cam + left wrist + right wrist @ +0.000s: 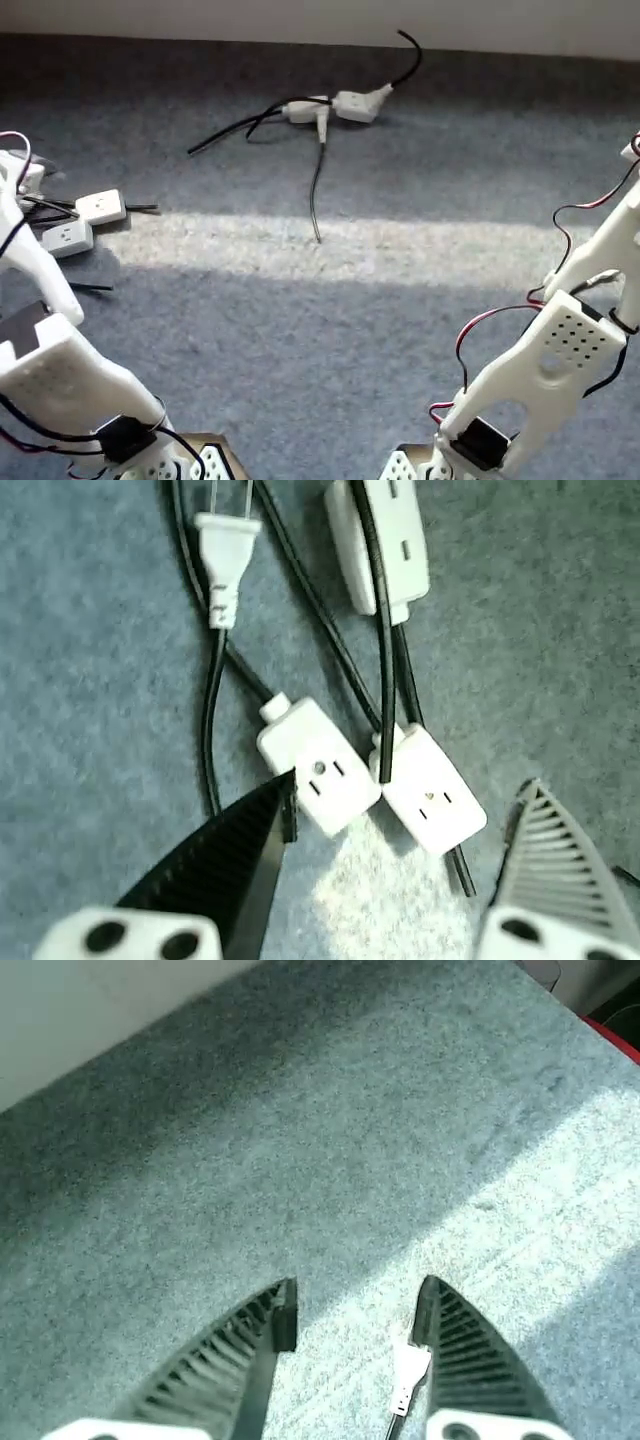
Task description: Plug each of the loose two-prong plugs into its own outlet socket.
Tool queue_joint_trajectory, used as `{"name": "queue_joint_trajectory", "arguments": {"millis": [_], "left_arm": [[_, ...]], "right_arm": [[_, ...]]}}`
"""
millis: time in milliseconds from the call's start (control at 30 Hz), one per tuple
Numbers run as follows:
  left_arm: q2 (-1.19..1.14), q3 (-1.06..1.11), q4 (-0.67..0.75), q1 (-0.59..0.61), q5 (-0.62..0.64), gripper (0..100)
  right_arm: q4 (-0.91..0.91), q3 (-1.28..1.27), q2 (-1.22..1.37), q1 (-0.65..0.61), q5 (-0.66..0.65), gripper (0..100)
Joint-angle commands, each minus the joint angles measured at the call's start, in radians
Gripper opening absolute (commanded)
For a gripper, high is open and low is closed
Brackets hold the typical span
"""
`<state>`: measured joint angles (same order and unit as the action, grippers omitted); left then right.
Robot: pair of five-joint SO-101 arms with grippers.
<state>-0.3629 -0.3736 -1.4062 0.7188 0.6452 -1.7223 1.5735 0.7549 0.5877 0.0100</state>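
The left gripper (408, 783) has its jaws spread wide and holds nothing. It hangs directly over two white outlet sockets (320, 770), which lie side by side, slot faces up, near the left edge of the counter (400, 330). A loose two-prong plug (225, 555) lies on the far side of those sockets from the gripper, apart from both. Its long axis runs away from the gripper, prongs leading outward and black cord (210, 700) trailing back past the nearer socket. Judgement: the plug points the wrong way for insertion and needs turning round before it can meet either face. The right gripper (357, 1285) is likewise spread, with nothing pinched. A second plug (408, 1372), small and white, lies on the counter within the opening, just beside one finger and off centre, its long axis roughly parallel to the fingers. Judgement: the right arm is nearer this plug and the left arm nearer the sockets, and a square closure calls for a slight sideways correction first. Near the far edge, another socket (352, 105) appears already mated, though the detail is too small to confirm.
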Motion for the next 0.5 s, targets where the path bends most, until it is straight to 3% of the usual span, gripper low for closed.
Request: {"name": "queue_joint_trajectory", "arguments": {"millis": [0, 233, 467], "left_arm": [[-0.140, -0.035, 0.213, 0.030, -0.055, 34], [-0.298, -0.068, 0.250, 0.024, -0.397, 34], [-0.320, -0.085, 0.238, 0.021, -0.591, 33]], "right_arm": [[-0.039, 0.031, -0.061, 0.001, -0.012, 19.5], [-0.039, 0.038, -0.062, 0.008, -0.060, 19.5], [-0.038, 0.031, -0.061, 0.013, -0.089, 19.5]]}}
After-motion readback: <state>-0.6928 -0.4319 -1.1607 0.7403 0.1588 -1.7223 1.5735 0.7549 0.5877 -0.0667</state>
